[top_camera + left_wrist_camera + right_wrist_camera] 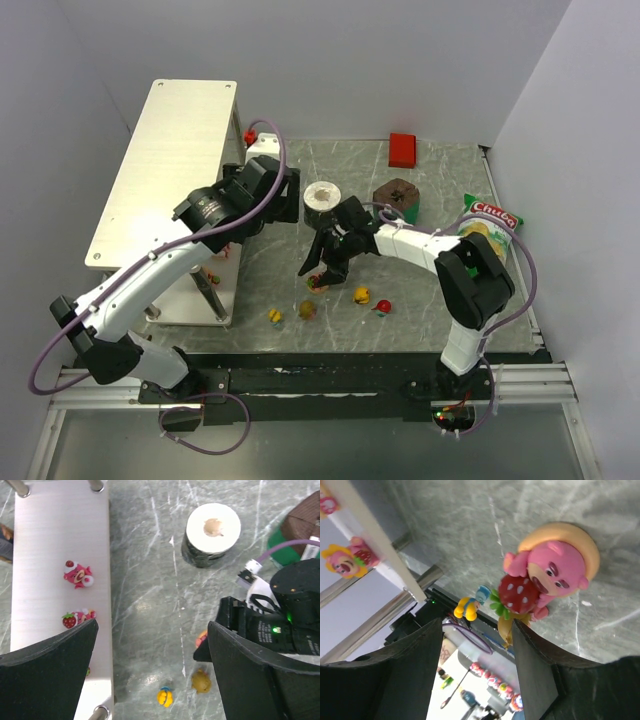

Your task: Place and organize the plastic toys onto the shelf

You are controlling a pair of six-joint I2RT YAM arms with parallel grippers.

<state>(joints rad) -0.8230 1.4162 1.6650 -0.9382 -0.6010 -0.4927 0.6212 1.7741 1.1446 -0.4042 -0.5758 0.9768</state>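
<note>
We judge the right gripper (pixel 477 625), jaws apart, must clamp the pink plastic bear (pixel 547 572) at one o'clock; the left gripper (pixel 152 630) jaws gape empty.

Five plastic toys (pixel 362 296) lay on the table (pixel 440 290), at least two on the shelf (pixel 170 150); one red block (pixel 402 149), one green bag (pixel 492 220)

White-silver metal two-tier shelf (pixel 165 170) stands left on the grey marbled table (pixel 440 180); small pink plastic figurines (pixel 77 575) sit on its lower tier, other tiny plastic figurines (pixel 362 296) right, before a white tape roll (pixel 322 200).
</note>
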